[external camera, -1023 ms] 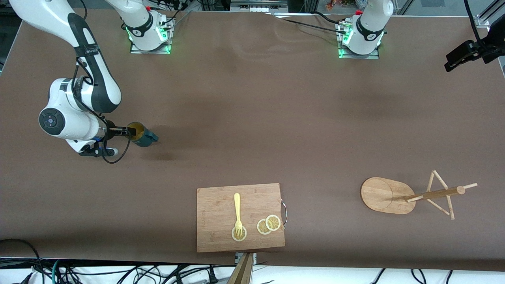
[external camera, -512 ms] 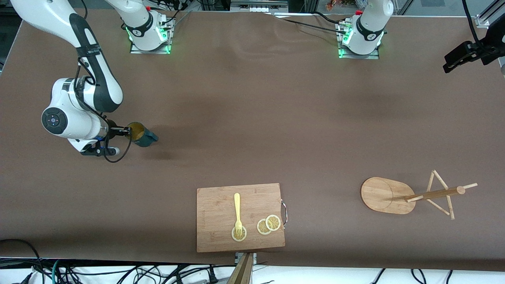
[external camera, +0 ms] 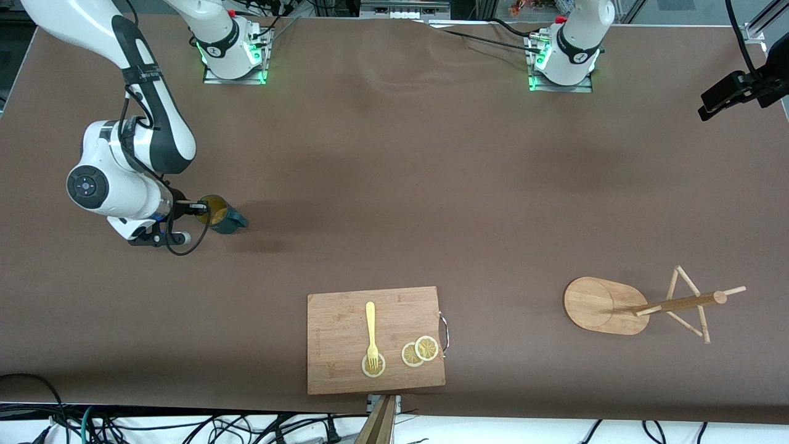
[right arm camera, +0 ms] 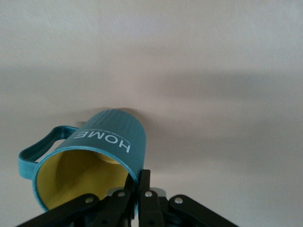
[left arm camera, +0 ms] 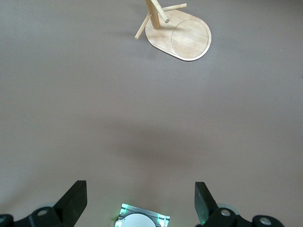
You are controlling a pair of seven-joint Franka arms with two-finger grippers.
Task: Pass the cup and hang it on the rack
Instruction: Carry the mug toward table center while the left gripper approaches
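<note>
The teal cup (external camera: pixel 222 217) with a yellow inside stands upright on the table toward the right arm's end, its handle pointing toward the left arm's end. My right gripper (external camera: pixel 201 209) is shut on the cup's rim; in the right wrist view one finger is inside the cup (right arm camera: pixel 94 156) and one outside, at my right gripper (right arm camera: pixel 140 182). The wooden rack (external camera: pixel 647 303) stands toward the left arm's end; it also shows in the left wrist view (left arm camera: pixel 176 33). My left gripper (left arm camera: pixel 140 201) is open and empty, high near the table's edge at the left arm's end (external camera: pixel 733 92).
A wooden cutting board (external camera: pixel 345 364) lies near the front edge with a yellow fork (external camera: pixel 371 333) and lemon slices (external camera: pixel 420 351) on it.
The right arm has shifted slightly and its gripper has closed on the cup. The left gripper has drifted slightly at the table's edge.
</note>
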